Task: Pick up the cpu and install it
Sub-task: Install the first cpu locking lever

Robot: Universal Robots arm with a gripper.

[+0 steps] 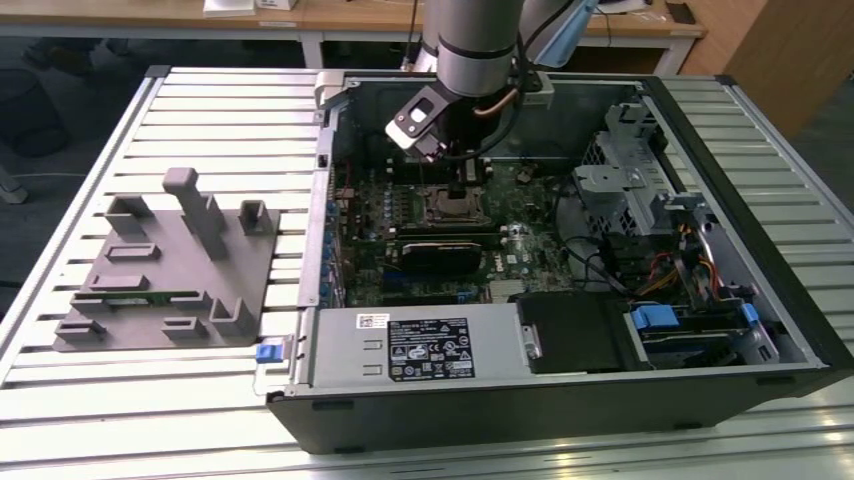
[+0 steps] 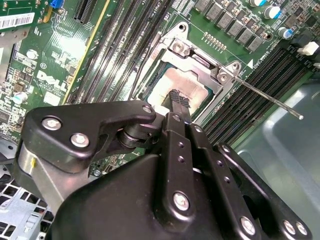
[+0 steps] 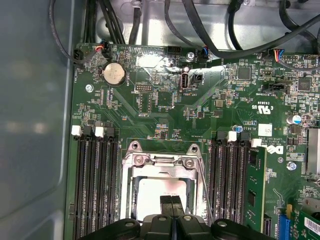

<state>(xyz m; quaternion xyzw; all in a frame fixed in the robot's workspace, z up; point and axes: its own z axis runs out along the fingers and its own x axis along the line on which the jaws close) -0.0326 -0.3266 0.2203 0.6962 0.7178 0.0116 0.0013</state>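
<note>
The cpu [image 3: 149, 196], a flat square chip with a silvery top, lies in the motherboard socket inside the metal socket frame [image 3: 161, 161]. In the second wrist view the cpu [image 2: 186, 80] shows in the frame's window. My gripper [image 3: 171, 204] is shut, its two black fingertips pressed together with nothing between them, right at the chip's top near one edge. I cannot tell whether the tips touch the chip. The thin socket lever [image 2: 270, 102] sticks out free to one side. In the exterior view my gripper [image 1: 462, 193] hangs over the socket in the open computer case [image 1: 310, 300].
A grey tray [image 1: 160, 270] with upright posts lies on the slatted table at the exterior view's left. Inside the case are a power supply box [image 1: 427, 345], a drive cage [image 1: 627, 170] and cables. Memory slots [image 3: 95, 185] flank the socket, and a green memory strip [image 3: 256, 185] sits in one.
</note>
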